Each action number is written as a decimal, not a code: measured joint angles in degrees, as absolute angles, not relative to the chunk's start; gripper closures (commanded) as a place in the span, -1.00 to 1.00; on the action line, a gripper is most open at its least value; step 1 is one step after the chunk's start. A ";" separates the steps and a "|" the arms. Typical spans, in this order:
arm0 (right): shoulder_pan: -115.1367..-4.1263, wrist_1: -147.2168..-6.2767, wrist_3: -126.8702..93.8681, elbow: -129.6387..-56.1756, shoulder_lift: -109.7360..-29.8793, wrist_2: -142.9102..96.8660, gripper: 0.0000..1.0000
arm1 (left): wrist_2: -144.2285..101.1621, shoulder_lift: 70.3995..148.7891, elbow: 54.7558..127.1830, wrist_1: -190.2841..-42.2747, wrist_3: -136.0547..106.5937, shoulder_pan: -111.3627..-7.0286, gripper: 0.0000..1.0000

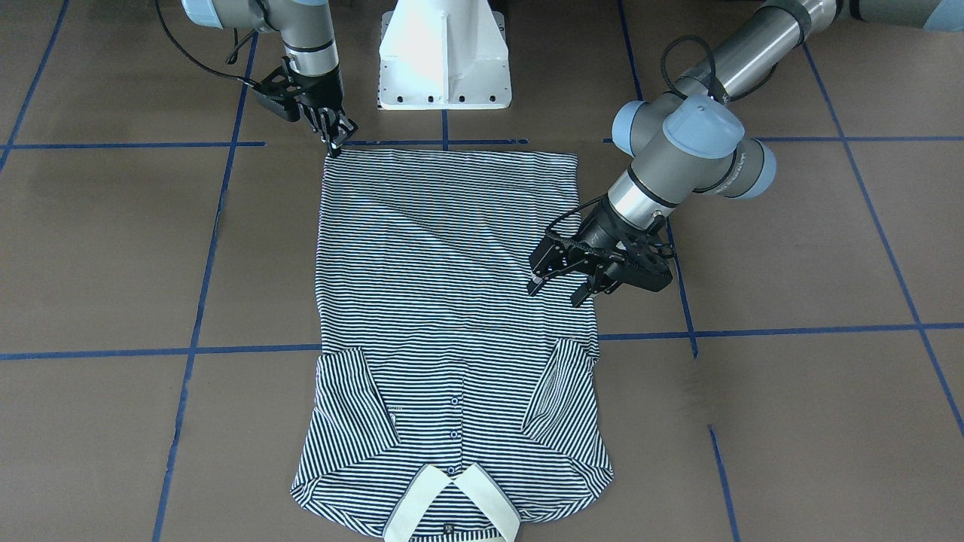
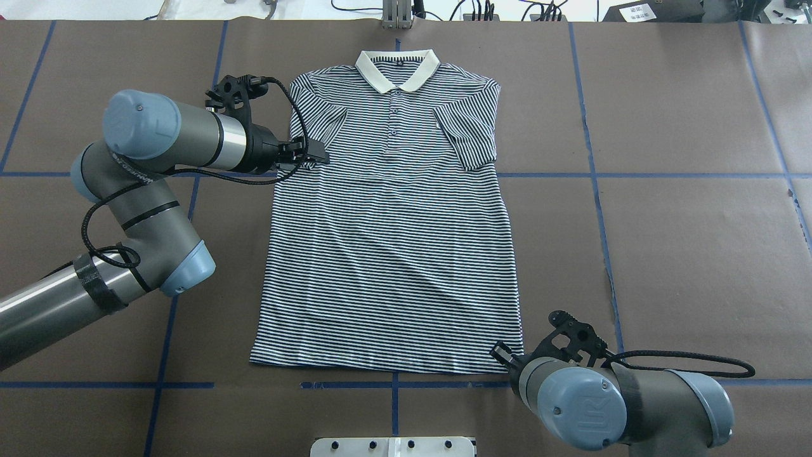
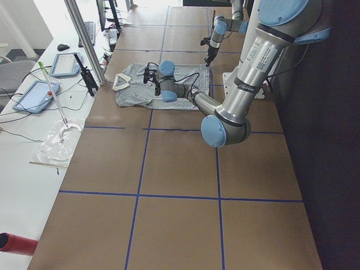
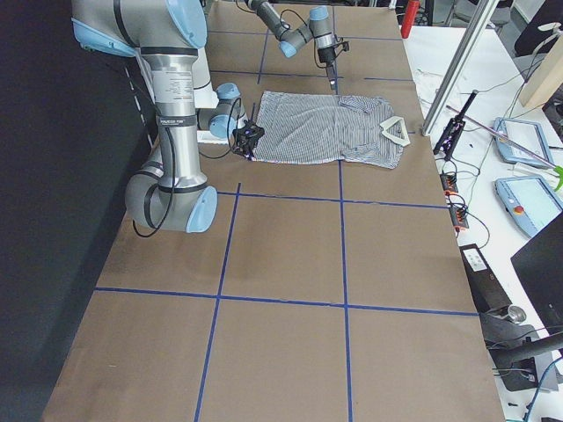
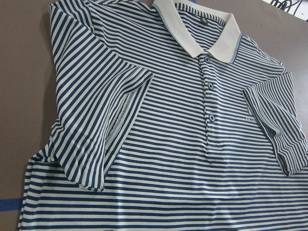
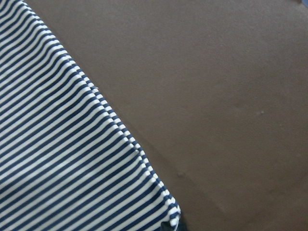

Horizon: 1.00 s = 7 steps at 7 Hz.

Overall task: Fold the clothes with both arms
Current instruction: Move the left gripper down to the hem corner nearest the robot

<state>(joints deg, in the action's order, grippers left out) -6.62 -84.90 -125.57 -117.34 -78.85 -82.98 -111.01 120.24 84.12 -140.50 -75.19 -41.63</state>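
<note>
Brown tbl (image 2: 666,254), blue tape grid (image 2: 634,176); white pedestal at the robot's side, benches w/ tablets beyond the far edge.

Polo shirt (image 2: 393,254) lay flat, front up, centre of tbl. Long axis ran straight out from the robot: hem (image 2: 380,367) nearest the base, cream collar (image 2: 398,66) at the far end. Both sleeves were tucked inward over the chest: L sleeve (image 5: 96,130), R sleeve (image 2: 469,136). Placket (image 5: 209,86) was buttoned, small patch (image 5: 248,113) beside it. Thin navy/white stripes ran across. A few shallow diagonal creases on the body, otherwise smooth.

Key relation: the grippers sat at diagonally opposite ends.
- R gripper (image 1: 337,144) was at the hem's R corner, tip down at the cloth edge. Fingers looked close together, but couldn't tell if it pinched cloth; the wrist view showed only the corner at the frame's bottom.
- L gripper (image 1: 557,292) hovered over the shirt's L side edge, just hemward of the tucked sleeve. Fingers spread, nothing between them.
- L hem corner (image 2: 254,360) was bare, well apart from the L gripper.

Judgement: R arm nearer the hem, L arm nearer the collar. A hem-to-collar fold would need the L gripper to travel down the side edge first.
</note>
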 measured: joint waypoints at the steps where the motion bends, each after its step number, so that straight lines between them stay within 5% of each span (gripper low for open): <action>1: -6.64 -86.11 -125.59 -118.72 -78.69 -82.92 1.00 | -110.54 119.41 86.35 -140.30 -78.58 -41.58 -0.65; 2: -6.67 -87.18 -125.59 -119.97 -78.47 -82.89 1.00 | -109.50 116.95 91.31 -139.35 -83.30 -40.72 -0.42; 5: -6.68 -88.04 -125.54 -121.66 -78.39 -82.90 1.00 | -103.72 106.20 111.66 -119.83 -91.72 -29.41 -0.37; 7: -6.71 -88.00 -125.51 -121.78 -78.36 -82.96 1.00 | -94.37 102.54 115.18 -112.57 -98.72 -18.59 -0.32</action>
